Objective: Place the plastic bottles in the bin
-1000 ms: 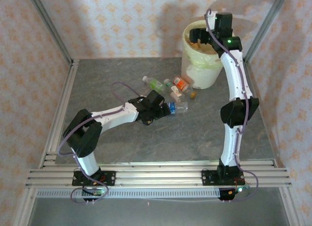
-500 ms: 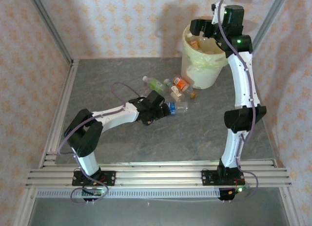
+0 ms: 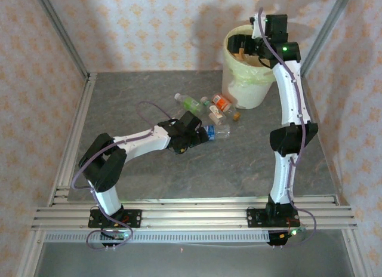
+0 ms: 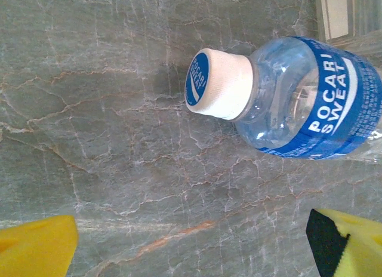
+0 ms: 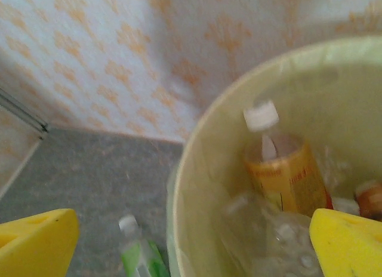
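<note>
The left gripper (image 4: 191,235) is spread wide and holds nothing. Its yellow fingers (image 4: 36,247) hang low over the grey stone-patterned table (image 4: 119,139). The Pocari Sweat bottle (image 4: 286,98) lies on its side just ahead of the fingertips and not yet between them, offset toward one finger, with its white cap pointing away from the bin (image 3: 245,92). It is the loose bottle farthest out in front of the bin.

The step in hand looks like the pick of this bottle. To do it well, the gripper should slide forward and sideways until the blue-labelled body, not the tapering neck or cap, sits centred between the fingers. It should then close across the width, since a round empty bottle may roll or squirt out of an off-centre pinch.

The right gripper (image 5: 191,241) is spread apart and empty above the bin's mouth, where an amber bottle (image 5: 283,169) stands among others. A green-labelled bottle (image 3: 190,102) and orange-labelled bottles (image 3: 222,102) lie near the bin's front.
</note>
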{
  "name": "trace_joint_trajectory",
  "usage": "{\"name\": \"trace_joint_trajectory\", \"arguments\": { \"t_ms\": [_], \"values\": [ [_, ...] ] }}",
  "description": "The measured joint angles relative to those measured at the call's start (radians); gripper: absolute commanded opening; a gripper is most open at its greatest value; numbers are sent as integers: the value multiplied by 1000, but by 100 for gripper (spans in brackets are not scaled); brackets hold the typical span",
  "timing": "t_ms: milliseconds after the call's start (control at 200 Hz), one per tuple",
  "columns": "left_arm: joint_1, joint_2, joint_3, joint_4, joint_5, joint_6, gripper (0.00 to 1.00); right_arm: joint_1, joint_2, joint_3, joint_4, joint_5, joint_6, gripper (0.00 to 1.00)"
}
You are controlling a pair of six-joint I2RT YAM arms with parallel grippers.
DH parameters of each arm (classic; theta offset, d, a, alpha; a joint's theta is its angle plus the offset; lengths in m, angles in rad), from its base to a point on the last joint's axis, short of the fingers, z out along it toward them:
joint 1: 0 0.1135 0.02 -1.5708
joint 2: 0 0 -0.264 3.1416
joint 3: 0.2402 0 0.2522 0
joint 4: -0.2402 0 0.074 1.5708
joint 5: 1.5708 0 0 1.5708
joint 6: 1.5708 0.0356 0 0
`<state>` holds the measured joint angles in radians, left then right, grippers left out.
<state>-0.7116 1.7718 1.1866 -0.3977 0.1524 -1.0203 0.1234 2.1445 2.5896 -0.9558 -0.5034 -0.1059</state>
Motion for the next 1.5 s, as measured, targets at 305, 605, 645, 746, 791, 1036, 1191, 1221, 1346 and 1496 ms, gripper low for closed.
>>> {"name": "trace_joint_trajectory", "arguments": {
  "t_ms": [305,605,645,746,791,1036,1191,1221,1346,1496],
  "values": [
    [0,31,7,-1,4,0,100,0,-45,-107,-54,82,-14,99],
    [0,32,7,0,4,0,100,-1,-65,-87,-92,92,20,99],
    [0,31,7,1,4,0,100,-1,-79,-90,-92,84,28,99],
    [0,28,2,13,1,0,100,-1,-151,-141,-78,69,50,99],
    [0,16,-8,28,-4,0,100,0,-201,-186,-60,65,59,99],
    [0,-150,-112,103,-85,-3,100,14,-588,-704,234,-9,71,99],
    [0,-269,-187,116,-192,-32,100,74,-750,-1040,405,-78,-26,99],
    [0,-288,-198,111,-217,-42,100,89,-762,-1083,423,-88,-48,99],
    [13,-351,-233,74,-311,-87,100,154,-769,-1222,444,-118,-184,99],
    [45,-405,-263,19,-384,-133,100,254,-731,-1298,378,-102,-397,99]
  ]
}}
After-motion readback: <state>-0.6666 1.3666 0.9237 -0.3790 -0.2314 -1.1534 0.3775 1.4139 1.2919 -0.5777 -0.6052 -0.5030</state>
